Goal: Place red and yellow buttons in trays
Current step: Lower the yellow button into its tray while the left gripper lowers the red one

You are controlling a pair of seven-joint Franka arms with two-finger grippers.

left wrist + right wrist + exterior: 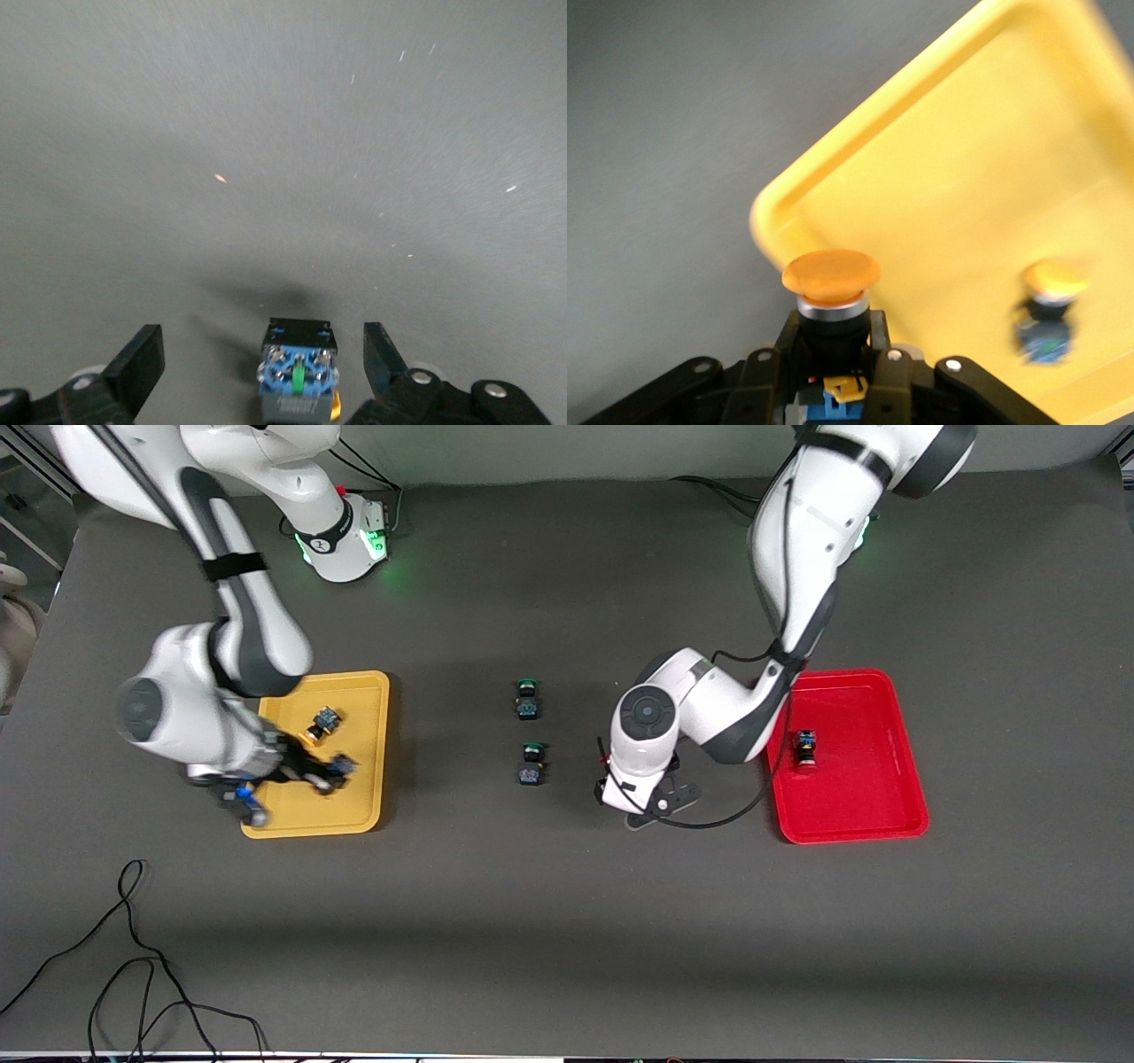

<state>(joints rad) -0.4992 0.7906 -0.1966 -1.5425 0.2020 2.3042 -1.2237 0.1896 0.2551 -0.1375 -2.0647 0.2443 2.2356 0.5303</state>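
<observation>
- Yellow tray (363, 691), left of centre in the front frame, at the right arm's end of the table; one yellow-capped button (323, 724) lying on its floor (also seen at lower right of the right wrist frame (1050, 310)).
- Right gripper (330, 777) over the yellow tray, fingers clamped on a second yellow-capped button (831, 297), orange cap uppermost at lower centre of the right wrist frame.
- Red tray (895, 726), right of centre in the front frame, at the left arm's end; one red-capped button (804, 749) resting inside, near the rim facing the table's middle.
- Left gripper (651, 797), low over the dark table (567, 921) between the green-capped pair and the red tray; fingers (137, 367) spread wide apart, straddling a blue-bodied switch (299, 367) without touching it (cap colour not discernible).
- Two green-capped buttons at frame centre, one (528, 699) farther from the front camera than the other (532, 763).
</observation>
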